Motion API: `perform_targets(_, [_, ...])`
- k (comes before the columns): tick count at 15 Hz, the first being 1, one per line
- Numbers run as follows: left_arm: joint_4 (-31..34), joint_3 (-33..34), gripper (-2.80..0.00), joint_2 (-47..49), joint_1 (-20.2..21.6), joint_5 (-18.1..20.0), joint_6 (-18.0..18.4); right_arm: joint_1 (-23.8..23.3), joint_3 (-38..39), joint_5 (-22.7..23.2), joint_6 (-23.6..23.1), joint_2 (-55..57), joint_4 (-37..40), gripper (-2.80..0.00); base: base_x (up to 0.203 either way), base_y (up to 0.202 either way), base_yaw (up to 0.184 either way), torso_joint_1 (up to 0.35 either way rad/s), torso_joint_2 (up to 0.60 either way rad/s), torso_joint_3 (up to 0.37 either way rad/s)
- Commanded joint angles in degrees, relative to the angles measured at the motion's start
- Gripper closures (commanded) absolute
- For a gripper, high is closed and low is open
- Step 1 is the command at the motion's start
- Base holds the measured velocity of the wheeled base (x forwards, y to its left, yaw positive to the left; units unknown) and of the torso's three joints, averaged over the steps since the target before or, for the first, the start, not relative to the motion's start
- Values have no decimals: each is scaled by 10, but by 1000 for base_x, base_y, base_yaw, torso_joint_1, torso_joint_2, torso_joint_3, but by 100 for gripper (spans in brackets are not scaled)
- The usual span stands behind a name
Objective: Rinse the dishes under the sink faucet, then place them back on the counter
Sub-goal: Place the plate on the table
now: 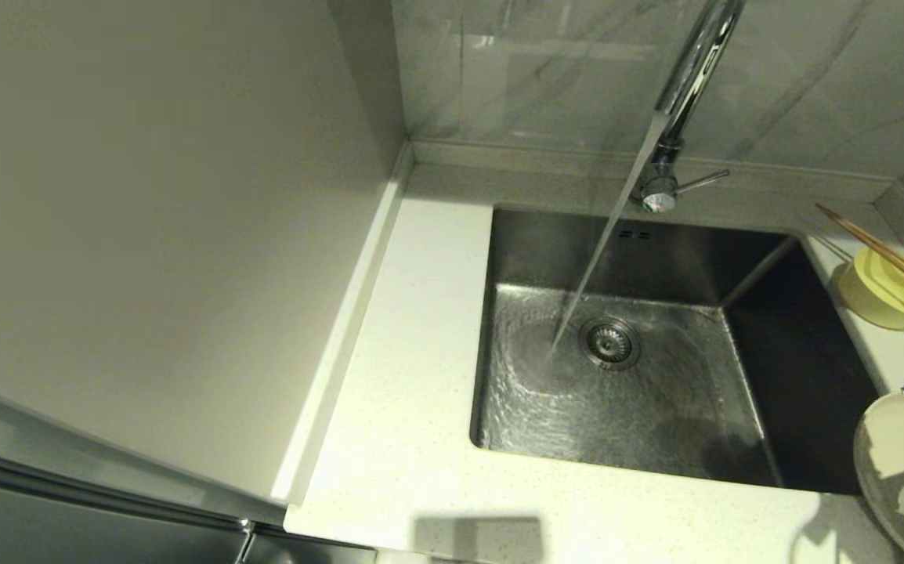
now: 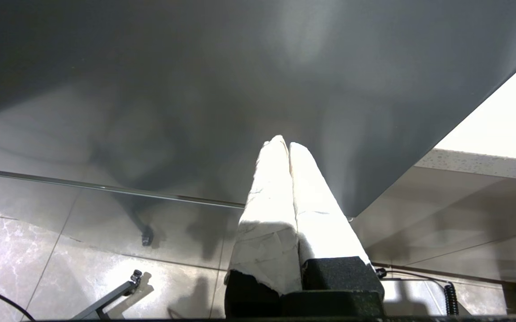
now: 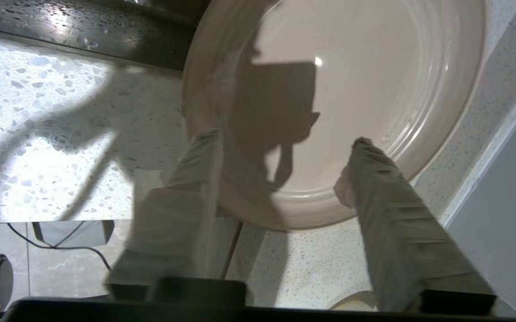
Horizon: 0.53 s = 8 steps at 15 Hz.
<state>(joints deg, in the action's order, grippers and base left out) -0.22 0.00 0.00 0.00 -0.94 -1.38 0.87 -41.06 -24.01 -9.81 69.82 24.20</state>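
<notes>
Speckled white counter point(image 1: 421, 439) around running sink point(image 1: 624, 368) | plate point(image 3: 338, 98) lay on counter at sink's 4 o'clock | right gripper point(image 3: 285, 165) spread, straddling near rim, nothing held | likely stiff, wet-slick, breakable: pinch rim | left gripper point(image 2: 287, 147) clenched, parked.

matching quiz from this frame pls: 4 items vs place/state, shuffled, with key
1. plate
2. bowl
3. faucet
4. left gripper

a. running into the sink
b. shut, parked below the counter
c. chopsticks resting across it
d. on the counter, between the open right gripper fingers

Pairs: 1-d, 2-c, 3-a, 4-b
</notes>
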Motion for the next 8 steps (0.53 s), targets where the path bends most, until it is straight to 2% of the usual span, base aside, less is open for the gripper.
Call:
perform_targets(1, [0,0,0,-1,0,0,0,-2,-1,-2,-1,1,1,-280,0,0,0,0,0,0])
perform_targets(8, [0,0,0,-1,0,0,0,-9,0,-1,0,-5,2,-280,0,0,0,0,0,0])
